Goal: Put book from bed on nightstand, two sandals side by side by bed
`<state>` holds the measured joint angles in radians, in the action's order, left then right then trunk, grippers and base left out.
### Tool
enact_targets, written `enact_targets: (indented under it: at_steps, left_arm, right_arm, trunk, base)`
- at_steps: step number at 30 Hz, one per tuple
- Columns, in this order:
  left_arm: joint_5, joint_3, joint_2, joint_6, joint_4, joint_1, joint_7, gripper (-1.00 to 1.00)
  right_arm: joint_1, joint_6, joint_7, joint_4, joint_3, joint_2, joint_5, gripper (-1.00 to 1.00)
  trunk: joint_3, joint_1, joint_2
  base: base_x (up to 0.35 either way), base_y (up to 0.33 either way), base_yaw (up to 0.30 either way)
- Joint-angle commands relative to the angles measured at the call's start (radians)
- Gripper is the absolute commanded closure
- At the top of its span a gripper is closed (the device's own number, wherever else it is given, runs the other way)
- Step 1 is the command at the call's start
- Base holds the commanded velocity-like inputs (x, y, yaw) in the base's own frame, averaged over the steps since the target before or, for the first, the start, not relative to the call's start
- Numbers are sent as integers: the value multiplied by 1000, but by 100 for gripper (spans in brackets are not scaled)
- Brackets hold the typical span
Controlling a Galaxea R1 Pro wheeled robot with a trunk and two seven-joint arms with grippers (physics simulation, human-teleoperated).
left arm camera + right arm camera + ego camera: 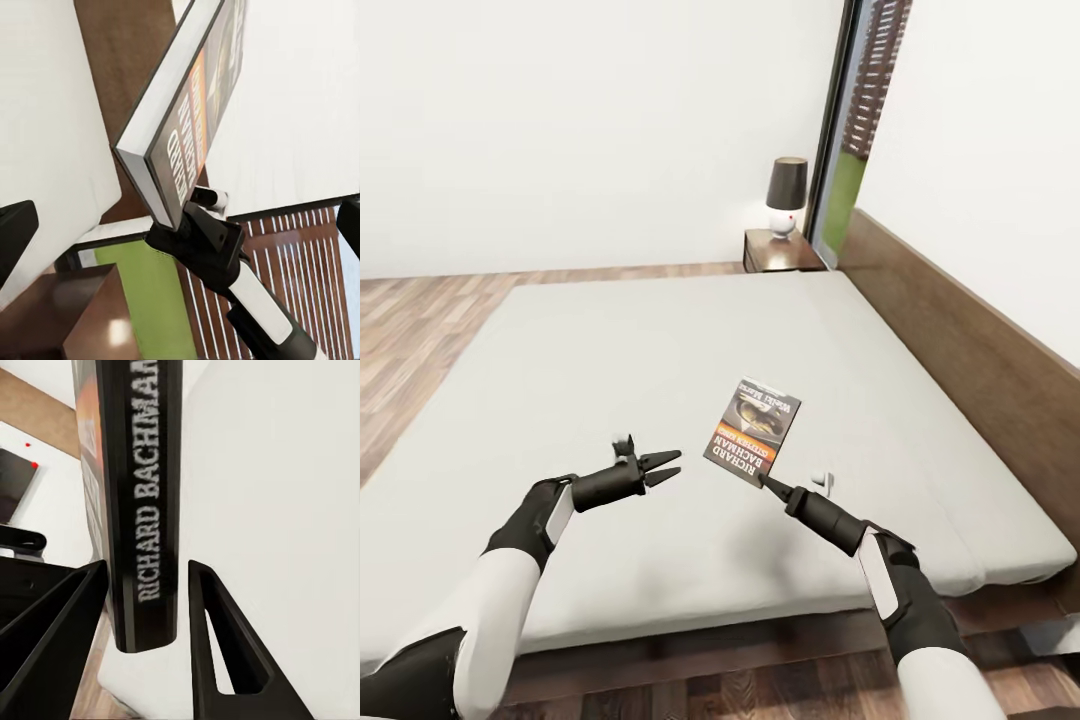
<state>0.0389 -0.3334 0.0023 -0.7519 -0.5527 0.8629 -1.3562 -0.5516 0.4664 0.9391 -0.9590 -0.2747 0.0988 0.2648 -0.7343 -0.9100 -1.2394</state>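
The book stands lifted above the near right of the bed, its lower edge pinched in the right gripper; contact looks firm. The left gripper, wide open and empty, hovers nearby.

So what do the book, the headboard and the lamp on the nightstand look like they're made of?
Book: paper, with a smooth printed cover and a pale page block. Headboard: dark brown wood, matte, with faint grain. Lamp: its white base looks like glossy ceramic and its dark shade possibly fabric, though it is too small to tell.
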Motion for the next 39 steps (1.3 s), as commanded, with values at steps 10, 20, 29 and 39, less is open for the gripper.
enact_targets:
  at_steps: [10, 20, 29, 39]
  left_arm:
    - [2, 0, -1, -10, 0, 1, 0, -100]
    - [3, -1, -1, -10, 0, 1, 17, -100]
    - [3, -2, -1, -10, 0, 1, 19, -100]
    - [3, -3, -1, -10, 0, 1, 20, -100]
  right_arm:
    - [-1, 9, 3, 0, -3, 1, 7, 100]
    - [-1, 9, 3, 0, -3, 1, 7, 100]
    - [-1, 10, 3, 0, -3, 1, 7, 100]
    - [-1, 12, 3, 0, -3, 1, 7, 100]
  trunk:
    - [-1, 0, 0]
    - [-1, 0, 0]
    - [-1, 0, 0]
    - [-1, 0, 0]
  base:
    - [0, 0, 293]
    - [0, 0, 293]
    - [0, 0, 293]
    - [0, 0, 293]
